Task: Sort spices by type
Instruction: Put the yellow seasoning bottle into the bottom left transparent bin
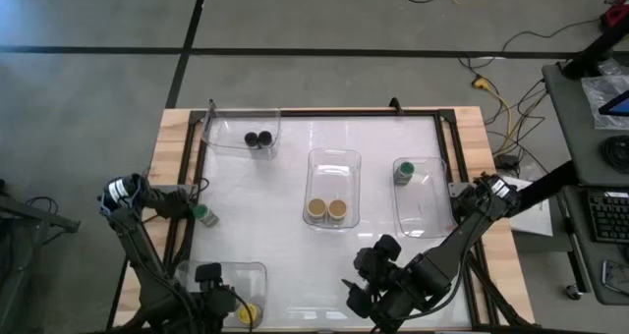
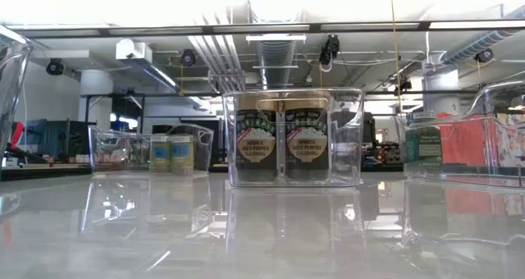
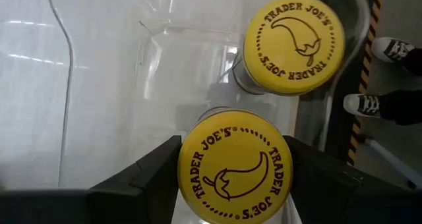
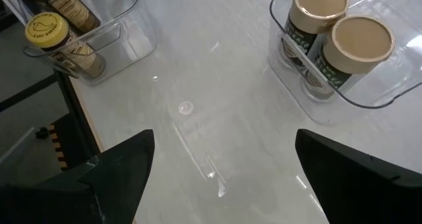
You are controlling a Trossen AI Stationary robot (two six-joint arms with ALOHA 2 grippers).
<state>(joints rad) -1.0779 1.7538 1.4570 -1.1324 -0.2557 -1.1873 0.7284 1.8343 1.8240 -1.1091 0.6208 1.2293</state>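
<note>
left end effector grips a yellow-lidded jar.

Yellow lids with dark chili print, tan lids on dark-labelled jars, black-lidded pair, green lid, clear bins, glossy white table

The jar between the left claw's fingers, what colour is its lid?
Yellow, with a dark chili-pepper drawing and lettering on the lid. The left wrist view shows it best.

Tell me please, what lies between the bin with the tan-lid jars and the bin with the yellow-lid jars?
Only bare white table lies between the tan-lid bin and the yellow-lid bin; the right wrist view shows this.
</note>
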